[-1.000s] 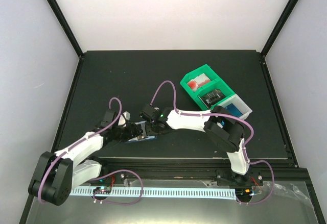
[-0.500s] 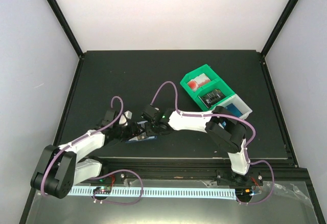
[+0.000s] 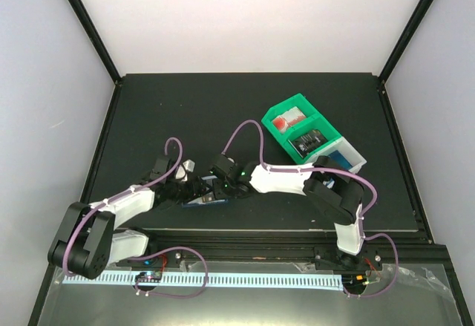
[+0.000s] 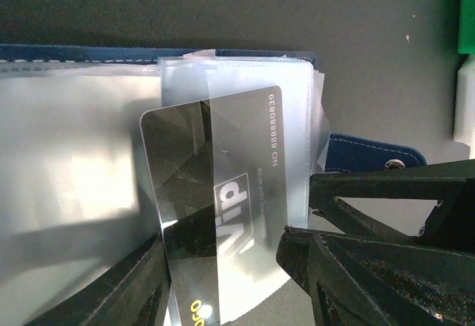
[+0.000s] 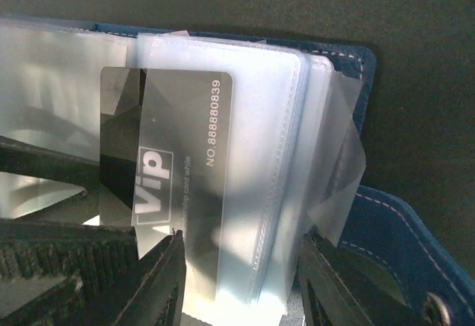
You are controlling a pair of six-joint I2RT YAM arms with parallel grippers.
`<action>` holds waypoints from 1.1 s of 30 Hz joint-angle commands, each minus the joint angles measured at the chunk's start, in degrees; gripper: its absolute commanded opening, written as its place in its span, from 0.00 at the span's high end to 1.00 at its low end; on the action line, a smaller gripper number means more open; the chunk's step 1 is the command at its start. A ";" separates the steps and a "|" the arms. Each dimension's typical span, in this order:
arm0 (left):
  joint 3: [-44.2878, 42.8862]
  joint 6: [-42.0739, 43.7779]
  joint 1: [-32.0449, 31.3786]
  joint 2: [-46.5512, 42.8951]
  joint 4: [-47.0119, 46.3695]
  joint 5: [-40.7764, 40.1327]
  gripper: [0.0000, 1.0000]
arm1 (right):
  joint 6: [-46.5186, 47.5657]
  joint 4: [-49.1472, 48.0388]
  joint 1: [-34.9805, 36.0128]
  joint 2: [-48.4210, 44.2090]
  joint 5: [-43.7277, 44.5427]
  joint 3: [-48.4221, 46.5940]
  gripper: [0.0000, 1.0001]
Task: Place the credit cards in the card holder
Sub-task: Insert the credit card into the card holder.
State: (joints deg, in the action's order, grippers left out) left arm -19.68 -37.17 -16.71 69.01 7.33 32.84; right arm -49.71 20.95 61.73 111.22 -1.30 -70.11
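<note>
The card holder (image 3: 205,201) lies open near the table's front edge, navy cover (image 4: 371,152) (image 5: 390,226) down and clear plastic sleeves (image 5: 267,155) fanned upward. One of the credit cards (image 4: 215,185) (image 5: 174,148), dark, glossy and printed "VIP", sits tilted with its far end slid under a clear sleeve. My left gripper (image 4: 221,246) (image 3: 194,191) is open over the card. My right gripper (image 5: 243,240) (image 3: 216,189) is open, its fingers (image 5: 167,270) straddling the sleeve stack from the opposite side. No other card is in view.
A green-and-white compartment bin (image 3: 312,137) stands at the right rear, with red, dark and blue contents; its edge (image 4: 467,14) shows in the left wrist view. The two arms meet close together just behind the table's front rail (image 3: 282,231).
My right gripper's jaws have spread apart around the sleeves. Both arms have shifted slightly; the left gripper has stayed over the card.
</note>
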 commanded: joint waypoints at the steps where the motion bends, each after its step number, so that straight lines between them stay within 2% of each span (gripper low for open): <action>1: -1.29 1.22 -0.08 1.87 0.15 -0.70 0.48 | -1.16 -1.90 -0.29 -1.98 -0.17 1.62 0.55; 15: -3.91 1.74 -0.33 4.02 -1.43 3.21 0.49 | 1.44 -6.74 -0.66 -2.15 -3.59 2.52 0.53; 23: -5.60 2.59 -3.18 5.51 -2.03 4.47 0.50 | 3.05 -7.10 -0.66 -2.27 -4.52 2.02 0.53; 33: -5.90 2.95 -4.99 1.59 0.21 -0.68 0.61 | 2.03 -7.05 -0.66 -2.79 -3.47 2.78 0.54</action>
State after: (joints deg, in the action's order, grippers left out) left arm -23.16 -35.29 -20.01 73.10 7.92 31.70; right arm -47.66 18.31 60.16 109.71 -3.03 -67.44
